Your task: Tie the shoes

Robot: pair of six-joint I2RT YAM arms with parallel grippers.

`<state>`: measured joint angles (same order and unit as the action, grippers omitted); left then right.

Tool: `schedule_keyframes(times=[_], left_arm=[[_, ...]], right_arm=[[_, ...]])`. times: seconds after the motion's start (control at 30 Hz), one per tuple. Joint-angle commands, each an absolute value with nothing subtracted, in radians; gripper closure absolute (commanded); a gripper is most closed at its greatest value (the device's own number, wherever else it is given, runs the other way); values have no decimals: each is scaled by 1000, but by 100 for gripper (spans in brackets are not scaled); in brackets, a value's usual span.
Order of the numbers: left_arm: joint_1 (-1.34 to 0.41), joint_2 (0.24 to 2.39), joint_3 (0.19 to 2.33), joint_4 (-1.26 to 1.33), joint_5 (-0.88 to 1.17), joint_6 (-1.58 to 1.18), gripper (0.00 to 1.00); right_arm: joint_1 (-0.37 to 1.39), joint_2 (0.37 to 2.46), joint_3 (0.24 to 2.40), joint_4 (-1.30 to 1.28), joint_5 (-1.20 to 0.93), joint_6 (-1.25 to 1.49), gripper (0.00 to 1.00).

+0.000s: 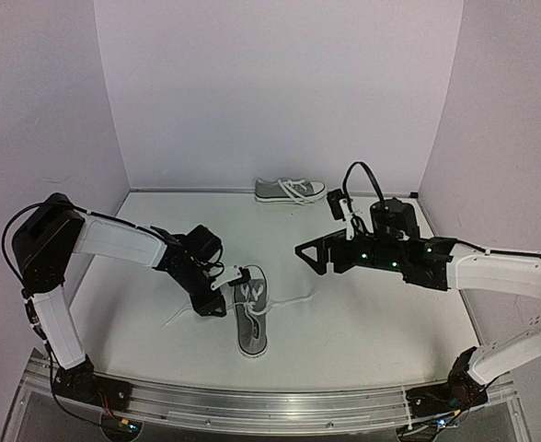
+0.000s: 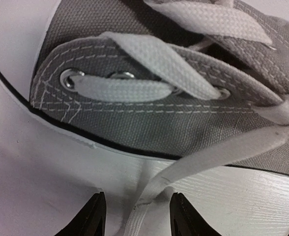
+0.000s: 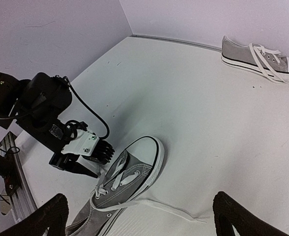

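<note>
Lab test cell; plain white walls (image 1: 280,92), white table (image 1: 372,318) (aluminium rail (image 1: 252,405))

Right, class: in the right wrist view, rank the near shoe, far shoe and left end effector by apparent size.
1. Near shoe, nearest camera.
2. Left end effector, close to the near shoe; ranking unsure.
3. Far shoe, shrunk by distance.

Near shoe (image 1: 251,324) lying mid-table (image 1: 372,322); far shoe (image 1: 290,191) sitting behind it, against back wall (image 1: 280,92); left gripper (image 1: 219,304) hanging at near shoe's left.
</note>
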<state>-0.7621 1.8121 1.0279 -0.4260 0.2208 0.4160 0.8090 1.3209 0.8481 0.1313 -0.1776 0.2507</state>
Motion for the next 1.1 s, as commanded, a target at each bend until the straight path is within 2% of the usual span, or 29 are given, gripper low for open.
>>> schedule_keyframes(times=[0.0,0.1,0.27,0.37,0.53,0.83,1.07], left_arm=[[-780,1851,1071,-437,196,445,65],[-786,1850,1070,-435,191,450,78],[-792,1746,1004,-343,189,405,89],[-792,1653,941,-215,221,344,100],[-793,1545,826,13,334,252,100],[-801,1510,711,312,405,175,100],[-821,1537,714,374,404,169,100]], right_arm=[[803,1290,826,152,-141,268,2],[803,1288,816,150,-134,279,2],[803,1280,812,144,-140,289,4],[803,1307,828,132,-172,280,7],[803,1385,860,126,-260,253,16],[805,1505,923,182,-423,255,34],[821,1639,969,295,-542,320,44]])
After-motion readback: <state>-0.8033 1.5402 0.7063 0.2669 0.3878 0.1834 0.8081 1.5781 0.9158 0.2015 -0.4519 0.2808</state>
